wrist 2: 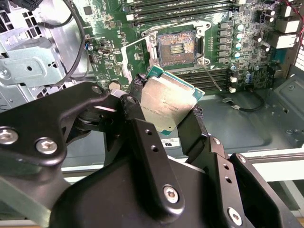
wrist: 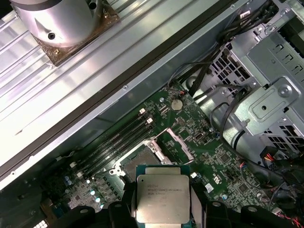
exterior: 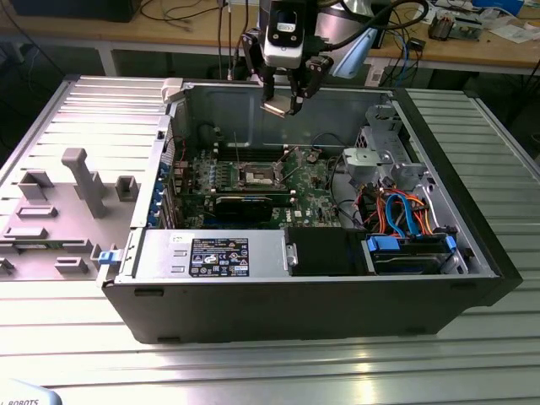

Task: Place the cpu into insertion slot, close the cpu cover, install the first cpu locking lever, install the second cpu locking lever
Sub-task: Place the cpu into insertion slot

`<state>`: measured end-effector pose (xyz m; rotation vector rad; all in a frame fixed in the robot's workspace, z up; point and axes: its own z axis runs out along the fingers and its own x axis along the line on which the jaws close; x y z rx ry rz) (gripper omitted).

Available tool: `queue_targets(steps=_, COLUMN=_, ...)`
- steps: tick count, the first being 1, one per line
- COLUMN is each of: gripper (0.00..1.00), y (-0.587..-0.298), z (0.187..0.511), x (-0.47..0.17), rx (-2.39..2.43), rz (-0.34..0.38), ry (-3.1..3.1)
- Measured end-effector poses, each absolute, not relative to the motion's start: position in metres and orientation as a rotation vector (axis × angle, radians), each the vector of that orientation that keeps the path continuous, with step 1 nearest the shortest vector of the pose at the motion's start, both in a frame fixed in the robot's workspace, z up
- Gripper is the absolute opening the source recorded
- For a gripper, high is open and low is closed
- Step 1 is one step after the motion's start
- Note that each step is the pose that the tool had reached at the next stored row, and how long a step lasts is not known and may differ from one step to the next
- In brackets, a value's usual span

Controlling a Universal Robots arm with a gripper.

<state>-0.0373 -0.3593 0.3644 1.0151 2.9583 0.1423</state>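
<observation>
Gripper [exterior: 279, 105] closed down to chip width, black fingers [wrist 2: 137, 97] pressed on two opposite edges of the cpu [exterior: 277, 108]; nothing else touched. Chip hangs in air above the open case, well clear of the board. It is held roughly flat, with its brushed grey metal top facing both wrist cameras [wrist 2: 168, 107] [wrist: 161, 197] and a thin green substrate border showing round the lid. Outline is near square, so no marked long axis; in the second wrist view one corner points toward the socket. Ribbed aluminium table [exterior: 506, 169] carries a black tower case [exterior: 295, 312] lying on its side with the side panel off; grey moulded panel [exterior: 51, 211] lies flat at the exterior view's left, just beside the case. Inside: green motherboard [exterior: 312, 181] on the case floor, silver power supply box [exterior: 211, 253] along the near wall, perforated sheet-metal drive cage [exterior: 380, 156] at the exterior view's right with blue and orange cables [exterior: 405, 211] below it. Insertion slot [wrist 2: 176, 46] is empty, a dark pin field in a square black frame, near the board's middle. Cpu cover [wrist: 175, 141], a thin silvery frame with cut-out centre, stands tilted open beside the slot. One thin wire locking lever [wrist 2: 211, 76] lies unlatched, angled away from the slot corner. Black memory slots [wrist: 118, 137] run parallel alongside the slot. Round silver coin cell [wrist: 176, 104] sits near the board edge.
</observation>
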Motion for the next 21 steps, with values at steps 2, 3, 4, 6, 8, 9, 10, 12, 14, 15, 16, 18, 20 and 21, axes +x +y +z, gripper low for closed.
queue_targets(steps=2, gripper=0.54, y=-0.3593, z=0.3644, x=-0.0373, rx=1.015, rz=0.142, ry=2.958)
queue_targets(steps=3, gripper=0.54, y=-0.3593, z=0.3644, x=-0.0373, rx=1.015, rz=0.142, ry=2.958)
queue_targets(steps=4, gripper=0.54, y=-0.3593, z=0.3644, x=-0.0373, rx=1.015, rz=0.142, ry=2.958)
queue_targets(steps=6, gripper=0.54, y=-0.3593, z=0.3644, x=-0.0373, rx=1.016, rz=0.142, ry=2.958)
queue_targets(steps=8, gripper=0.54, y=-0.3593, z=0.3644, x=-0.0373, rx=1.017, rz=0.142, ry=2.958)
queue_targets(steps=9, gripper=0.54, y=-0.3593, z=0.3644, x=-0.0373, rx=1.019, rz=0.142, ry=2.957)
queue_targets(steps=10, gripper=0.54, y=-0.3593, z=0.3644, x=-0.0373, rx=1.024, rz=0.142, ry=2.955)
queue_targets(steps=12, gripper=0.54, y=-0.3593, z=0.3644, x=-0.0373, rx=1.031, rz=0.142, ry=2.952)
queue_targets(steps=14, gripper=0.54, y=-0.3593, z=0.3644, x=-0.0373, rx=1.044, rz=0.142, ry=2.947)
queue_targets(steps=15, gripper=0.54, y=-0.3593, z=0.3644, x=-0.0373, rx=1.048, rz=0.142, ry=2.946)
queue_targets(steps=16, gripper=0.54, y=-0.3593, z=0.3644, x=-0.0373, rx=1.054, rz=0.142, ry=2.944)
queue_targets(steps=18, gripper=0.54, y=-0.3593, z=0.3643, x=-0.0373, rx=1.066, rz=0.142, ry=2.939)
queue_targets(steps=20, gripper=0.54, y=-0.3593, z=0.3643, x=-0.0373, rx=1.073, rz=0.142, ry=2.936)
queue_targets(steps=21, gripper=0.54, y=-0.3593, z=0.3643, x=-0.0373, rx=1.077, rz=0.142, ry=2.934)
